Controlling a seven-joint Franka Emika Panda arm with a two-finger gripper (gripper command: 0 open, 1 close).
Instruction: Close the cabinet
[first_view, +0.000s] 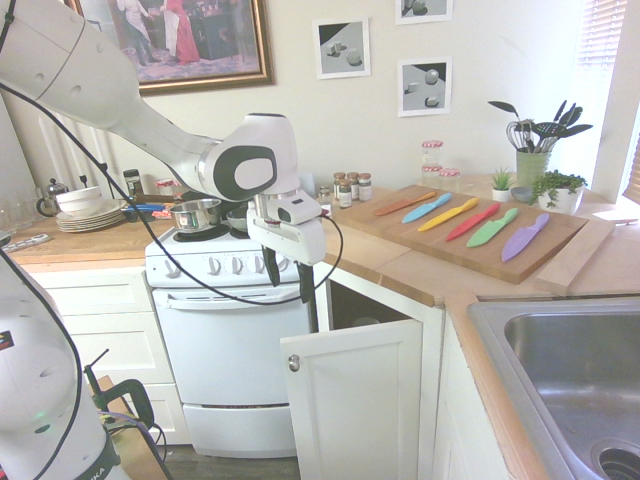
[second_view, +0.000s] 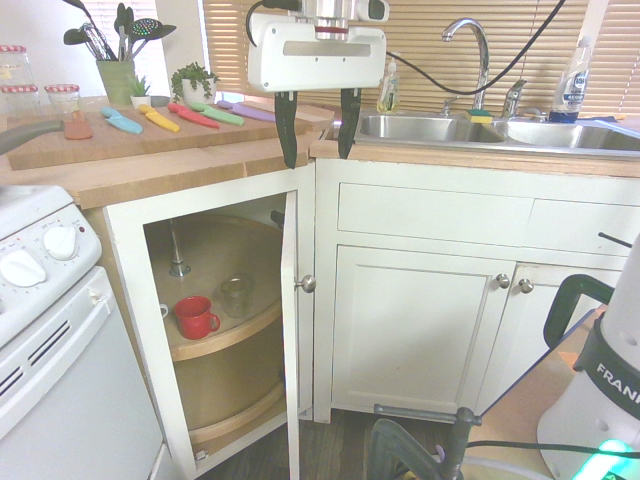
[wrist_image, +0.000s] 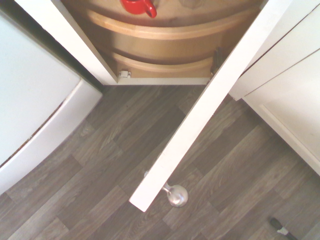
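Observation:
The cabinet (second_view: 125, 250) stands open under the wooden counter, and its white panelled door (first_view: 355, 400) swings out towards the room. Edge-on, the door (second_view: 290, 330) shows a small silver knob (second_view: 307, 284) on its outer face. My gripper (second_view: 316, 128) hangs open just above the door's top edge, at counter height, with nothing between its dark fingers (first_view: 305, 283). From the other side, the gripper (first_view: 289, 275) sits between the oven and the cabinet opening. The wrist view looks straight down on the door's top edge (wrist_image: 210, 100) and its knob (wrist_image: 177, 195).
A red mug (second_view: 195, 317) and a glass jar (second_view: 237, 296) sit on the round wooden shelf inside. The white oven (first_view: 225, 340) stands right beside the opening. A cutting board with coloured knives (first_view: 470, 225), the sink (second_view: 440, 128) and the shut neighbouring doors (second_view: 415, 330) are nearby.

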